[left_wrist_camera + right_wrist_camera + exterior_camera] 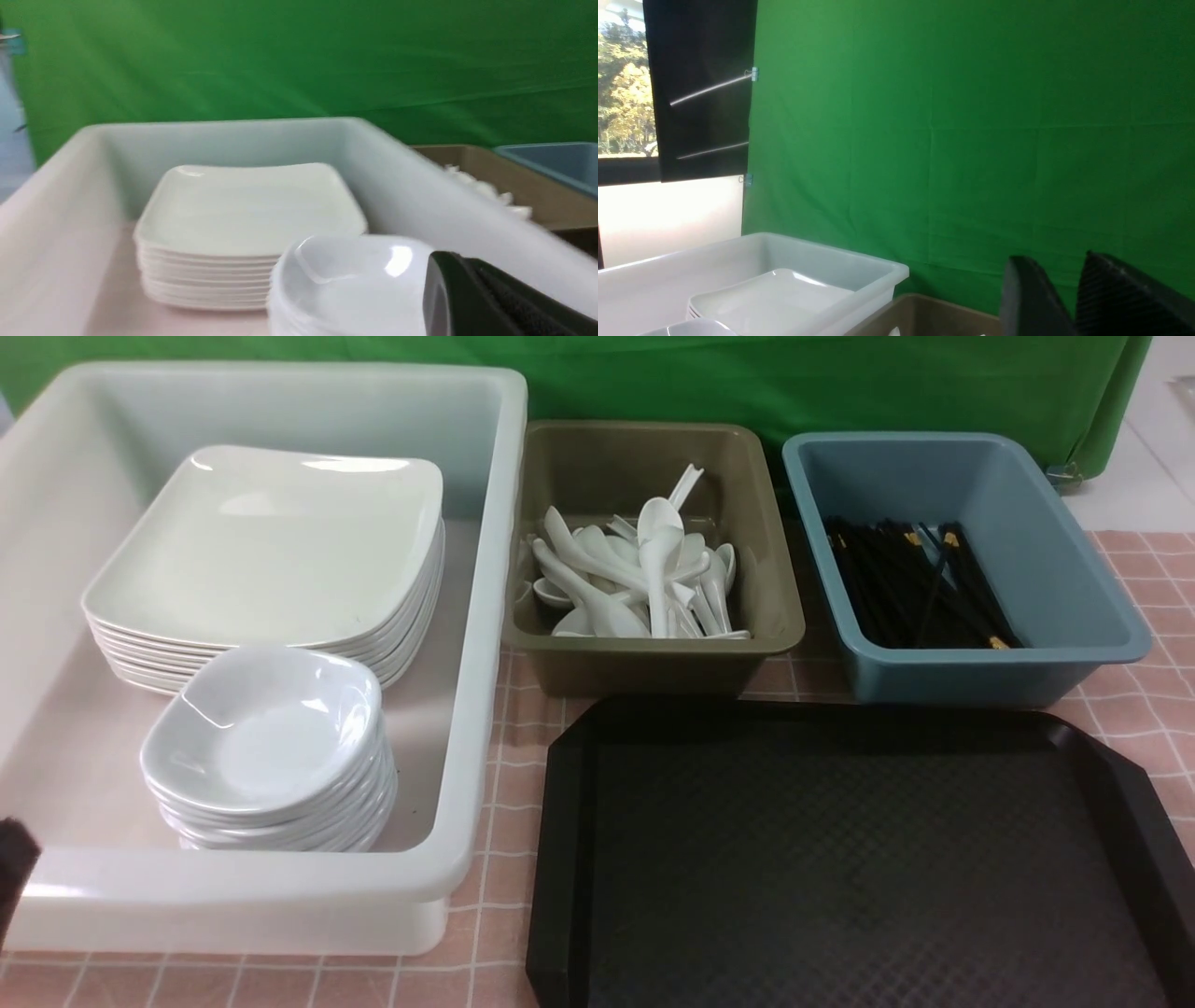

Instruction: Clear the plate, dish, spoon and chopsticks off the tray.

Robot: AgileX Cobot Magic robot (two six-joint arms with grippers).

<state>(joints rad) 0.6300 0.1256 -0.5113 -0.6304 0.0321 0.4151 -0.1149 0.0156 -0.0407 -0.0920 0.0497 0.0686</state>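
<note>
Black tray (859, 859) lies bare, end effectors away

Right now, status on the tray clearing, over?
Left gripper jaws shut, right gripper jaws parted, both empty. Tray bare; plates and dishes stacked in white bin, spoons in olive bin, chopsticks in blue bin. Nothing obstructing.
</note>
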